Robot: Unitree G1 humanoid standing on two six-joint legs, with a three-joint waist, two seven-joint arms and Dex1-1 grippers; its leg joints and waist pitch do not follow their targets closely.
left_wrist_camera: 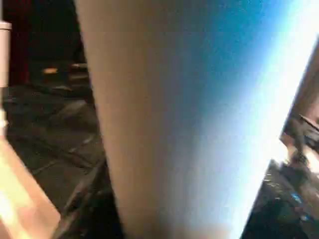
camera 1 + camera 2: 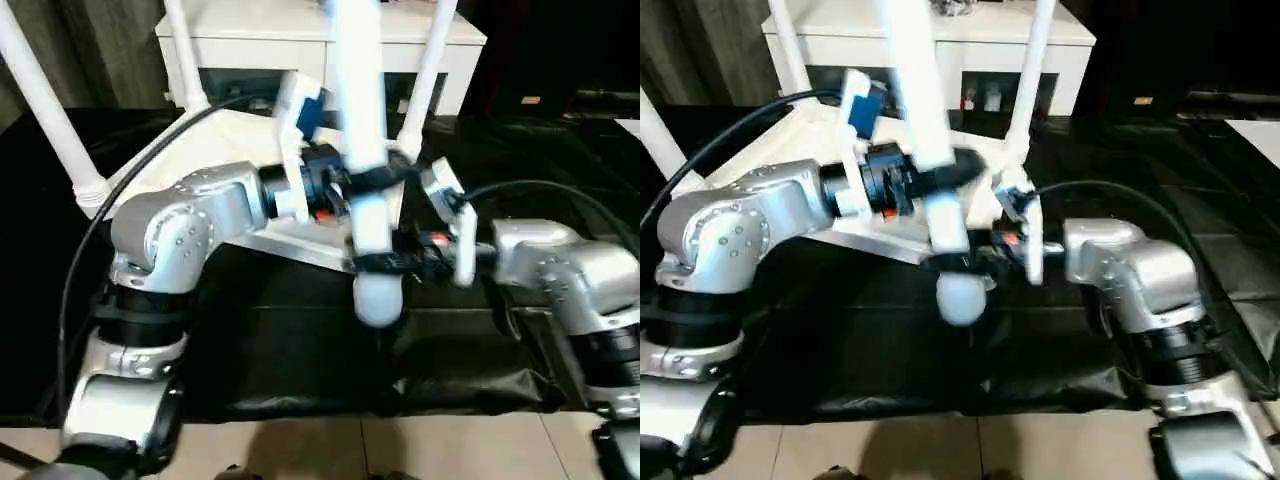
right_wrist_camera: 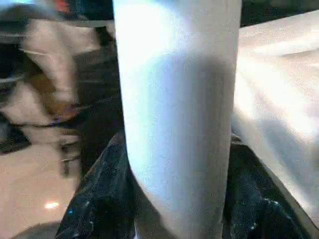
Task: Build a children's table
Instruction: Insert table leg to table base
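While the upturned table top point(image 2: 250, 140) lies far, your left gripper point(image 2: 362, 182) and right gripper point(image 2: 392, 262) both clamp the near loose leg point(image 2: 362, 110).

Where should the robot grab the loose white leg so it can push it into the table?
Probably on the round shaft of the loose leg, a bit above its rounded bottom end, coming from both sides. The shaft is smooth, round and upright, so jaws can close around it. That is where the left gripper and right gripper sit now.

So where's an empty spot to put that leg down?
Bare black mat lies in front of the upturned table top, between the forearms. It is crowded where both grippers meet the loose leg, and behind, among the fitted legs.
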